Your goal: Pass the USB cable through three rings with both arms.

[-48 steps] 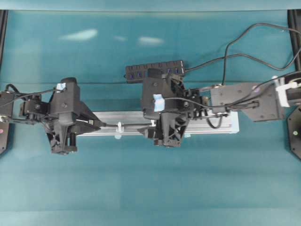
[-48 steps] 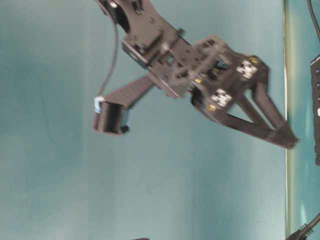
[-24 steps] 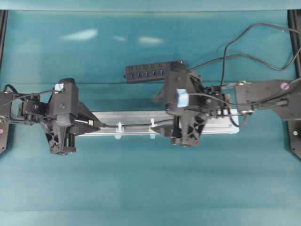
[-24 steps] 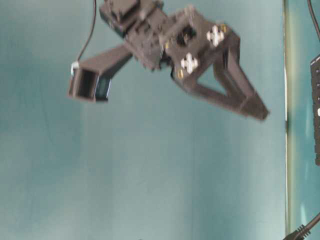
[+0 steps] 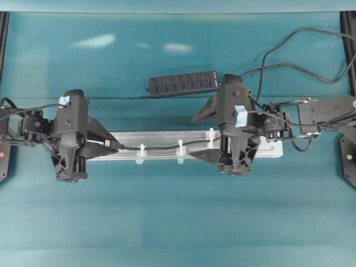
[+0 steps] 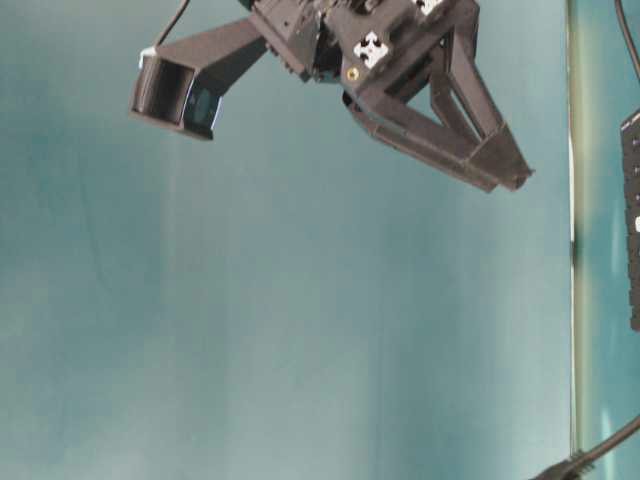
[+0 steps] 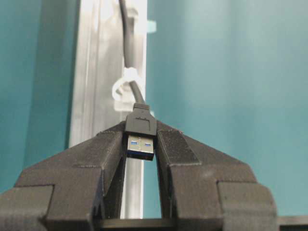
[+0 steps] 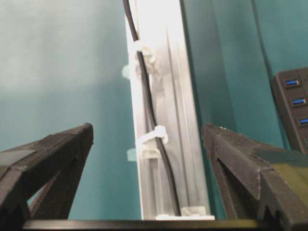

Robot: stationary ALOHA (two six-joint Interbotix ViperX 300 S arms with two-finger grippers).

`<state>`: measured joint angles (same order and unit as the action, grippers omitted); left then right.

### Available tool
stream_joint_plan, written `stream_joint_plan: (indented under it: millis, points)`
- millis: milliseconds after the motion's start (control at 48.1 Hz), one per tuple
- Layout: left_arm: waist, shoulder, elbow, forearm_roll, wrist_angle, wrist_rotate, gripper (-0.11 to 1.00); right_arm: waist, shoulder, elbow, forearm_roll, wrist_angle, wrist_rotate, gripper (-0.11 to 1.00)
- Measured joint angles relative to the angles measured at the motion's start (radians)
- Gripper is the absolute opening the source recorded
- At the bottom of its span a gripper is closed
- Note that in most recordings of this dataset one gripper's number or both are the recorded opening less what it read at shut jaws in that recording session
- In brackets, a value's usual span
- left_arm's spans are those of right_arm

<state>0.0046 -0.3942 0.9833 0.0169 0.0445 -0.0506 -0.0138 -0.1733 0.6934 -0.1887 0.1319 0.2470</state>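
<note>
USB cable [image 5: 161,147] runs lengthwise along the silver aluminium rail [image 5: 150,137], its long axis matching the rail's, and it appears already threaded through the three translucent rings [image 5: 179,150] standing on that rail. At the rail's left end the left gripper [image 7: 141,149] has its jaws closed narrowly on the cable's plug [image 7: 141,132], metal tip facing back toward the wrist camera and the cord leading straight away through the nearest ring [image 7: 124,85]. The right gripper [image 8: 147,144] hovers over the rail's right portion with its jaws spread wide and nothing between them; in its wrist view the cord passes lengthwise through the open gap, below and ahead of the fingertips, through two visible rings. The black USB hub [image 5: 182,83] lies on the teal table behind the rail, well apart. By position, the right arm is nearer the cable's slack right stretch, so any further pulling or tidying there would likely fall to it, closing across the cord's axis.
</note>
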Motion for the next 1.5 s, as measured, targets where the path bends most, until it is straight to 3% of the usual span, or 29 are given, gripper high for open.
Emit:
stream_joint_plan:
  millis: [1496]
  points:
    - [-0.002,-0.046,0.000,0.000,0.002,0.000,0.21,0.000,-0.011,0.023,0.000,-0.048,0.002,0.91]
